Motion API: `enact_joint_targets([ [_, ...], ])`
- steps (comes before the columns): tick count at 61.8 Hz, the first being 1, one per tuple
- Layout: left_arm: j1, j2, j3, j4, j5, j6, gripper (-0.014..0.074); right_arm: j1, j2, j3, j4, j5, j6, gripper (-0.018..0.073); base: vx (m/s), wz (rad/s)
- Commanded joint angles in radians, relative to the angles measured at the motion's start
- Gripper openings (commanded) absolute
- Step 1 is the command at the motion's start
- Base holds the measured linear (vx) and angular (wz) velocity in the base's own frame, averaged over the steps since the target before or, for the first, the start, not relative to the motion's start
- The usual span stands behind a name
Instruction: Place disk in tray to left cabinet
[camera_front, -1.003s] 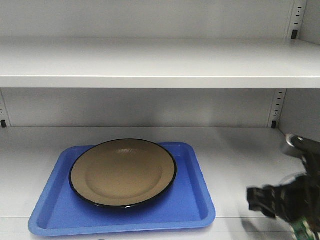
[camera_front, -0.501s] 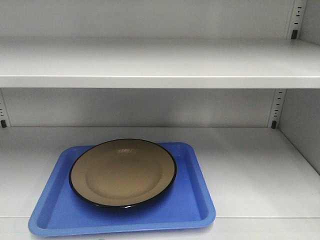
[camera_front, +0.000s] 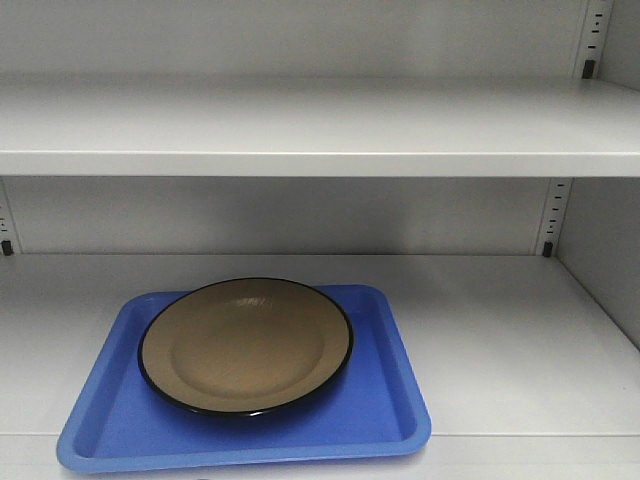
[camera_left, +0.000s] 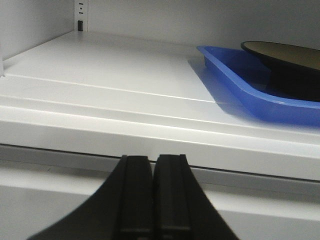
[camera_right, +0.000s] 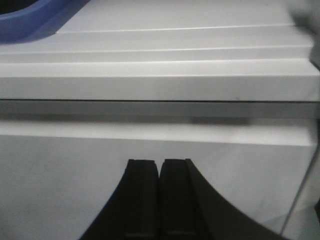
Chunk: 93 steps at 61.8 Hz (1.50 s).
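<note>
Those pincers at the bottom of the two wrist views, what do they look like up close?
Each is matte black. The left pincer shows two flat, straight fingers with squared tips, flaring outward in smooth curves toward the base. The right pincer has the same shape and colour. No labels or markings show in either view.

The disk (camera_front: 246, 345), a glossy tan plate edged with a thin black rim, is seen lying flat inside the tray (camera_front: 385, 405). The tray, bright blue with rounded corners and a low raised rim, is set on the lower shelf of the left cabinet (camera_front: 500, 340), toward its left front. The pale grey cabinet's slotted rails are seen at the back.
</note>
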Motion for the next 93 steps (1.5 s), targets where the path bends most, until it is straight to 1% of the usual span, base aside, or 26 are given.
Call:
enact_joint_targets([
  [1,0.003,-0.016,0.021,-0.002,-0.082,-0.001,-0.0006,-0.067,-0.060,0.048,-0.012,-0.149,0.001,-0.0007,0.00,0.00],
  [3,0.003,-0.016,0.021,-0.002,-0.082,-0.001,-0.0006,-0.090,-0.095,0.047,-0.018,-0.121,0.000,-0.0006,0.00,0.00],
  [5,0.003,-0.016,0.021,-0.002,-0.082,-0.001,-0.0006,-0.107,-0.120,0.044,-0.045,-0.085,-0.012,-0.0005,0.00,0.00],
  [7,0.003,-0.014,0.020,-0.002,-0.082,-0.001,-0.0006,-0.124,-0.119,0.044,-0.068,-0.095,-0.012,-0.0005,0.00,0.00],
  [12,0.003,-0.016,0.020,-0.002,-0.080,-0.001,-0.0006,-0.126,-0.113,0.044,-0.112,-0.107,-0.024,-0.0003,0.00,0.00],
  [17,0.003,-0.016,0.020,-0.002,-0.080,-0.001,-0.0006,-0.122,-0.116,0.044,-0.125,-0.118,-0.023,-0.0003,0.00,0.00],
  [31,0.003,-0.016,0.020,-0.002,-0.080,-0.001,-0.0006,-0.122,-0.116,0.044,-0.124,-0.171,-0.019,-0.0003,0.00,0.00],
  [40,0.003,-0.016,0.020,-0.002,-0.080,-0.001,-0.0006,-0.122,-0.116,0.044,-0.126,-0.281,-0.018,-0.0003,0.00,0.00],
  [52,0.003,-0.016,0.020,-0.002,-0.080,-0.001,-0.0006,-0.122,-0.116,0.044,-0.112,-0.263,0.008,-0.0003,0.00,0.00],
  [93,0.003,-0.016,0.020,-0.002,-0.080,-0.001,-0.0006,-0.122,-0.116,0.044,-0.110,-0.266,0.008,-0.0002,0.00,0.00],
])
